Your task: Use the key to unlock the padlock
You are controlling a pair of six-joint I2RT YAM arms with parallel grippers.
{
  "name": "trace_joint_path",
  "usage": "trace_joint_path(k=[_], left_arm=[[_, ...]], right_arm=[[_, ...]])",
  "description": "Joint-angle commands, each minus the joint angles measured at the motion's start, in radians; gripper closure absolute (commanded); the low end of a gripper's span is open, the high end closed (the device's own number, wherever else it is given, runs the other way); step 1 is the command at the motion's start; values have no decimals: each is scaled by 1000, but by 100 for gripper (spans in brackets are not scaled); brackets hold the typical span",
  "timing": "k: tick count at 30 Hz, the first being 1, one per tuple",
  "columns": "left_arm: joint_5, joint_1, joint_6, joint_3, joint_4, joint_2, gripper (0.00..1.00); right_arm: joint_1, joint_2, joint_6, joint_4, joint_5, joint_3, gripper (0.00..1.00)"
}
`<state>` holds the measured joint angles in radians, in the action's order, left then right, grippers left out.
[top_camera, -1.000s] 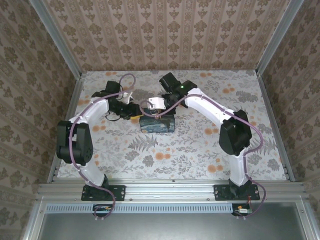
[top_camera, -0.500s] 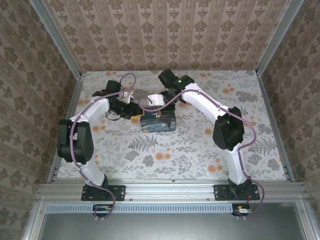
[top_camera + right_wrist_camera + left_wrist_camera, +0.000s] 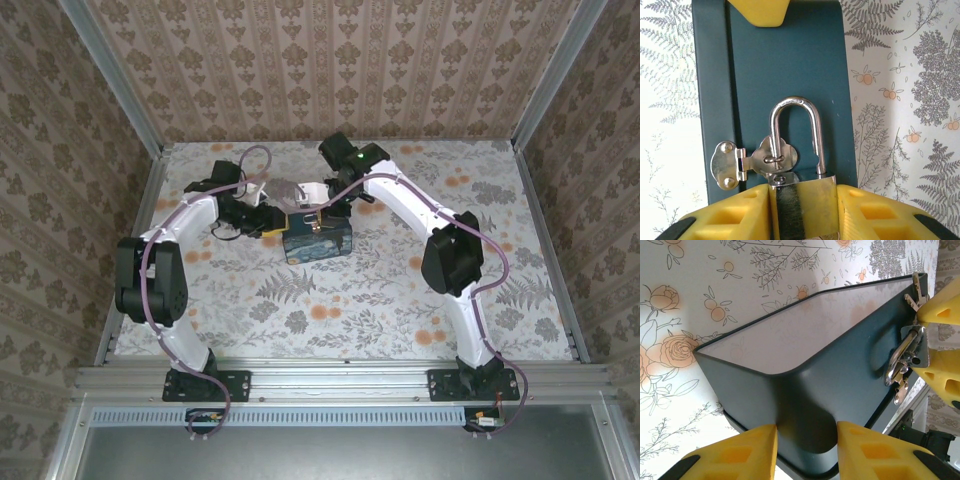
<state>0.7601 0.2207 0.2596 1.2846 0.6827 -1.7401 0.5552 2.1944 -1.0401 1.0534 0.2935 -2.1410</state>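
Note:
The dark blue box (image 3: 322, 243) lies mid-table. My left gripper (image 3: 271, 222) is shut on its left end, and in the left wrist view a yellow finger sits on each side of the box wall (image 3: 805, 410), the left gripper (image 3: 806, 432) clamping it. The silver-bodied padlock (image 3: 805, 200) hangs through the silver hasp (image 3: 775, 157) on the box (image 3: 785, 65). My right gripper (image 3: 804, 192) is shut on the padlock's body, and the steel shackle (image 3: 794, 102) stands raised with a notch showing. In the left wrist view a key (image 3: 900, 389) sticks out of the padlock (image 3: 912, 347).
The floral table cover (image 3: 330, 310) stretches in front of the box, between both arm bases. Patterned walls (image 3: 320, 70) close in the back and sides, just behind the right arm's wrist (image 3: 345, 160).
My right gripper has closed onto the padlock's body and its wrist has shifted a little left and back. The box has nudged slightly. The left arm has kept still.

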Motion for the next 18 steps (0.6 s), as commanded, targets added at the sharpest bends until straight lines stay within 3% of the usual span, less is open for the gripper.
trace_joint_path(k=[1, 10, 18], left_arm=[[-47, -7, -37, -4, 40, -33, 66], [-45, -7, -39, 16, 46, -35, 66], [-31, 9, -24, 50, 28, -40, 65]], right_arm=[[-14, 33, 37, 80, 20, -63, 65], [-17, 77, 172, 255, 129, -180, 70], [-17, 36, 364, 305, 249, -136, 73]])
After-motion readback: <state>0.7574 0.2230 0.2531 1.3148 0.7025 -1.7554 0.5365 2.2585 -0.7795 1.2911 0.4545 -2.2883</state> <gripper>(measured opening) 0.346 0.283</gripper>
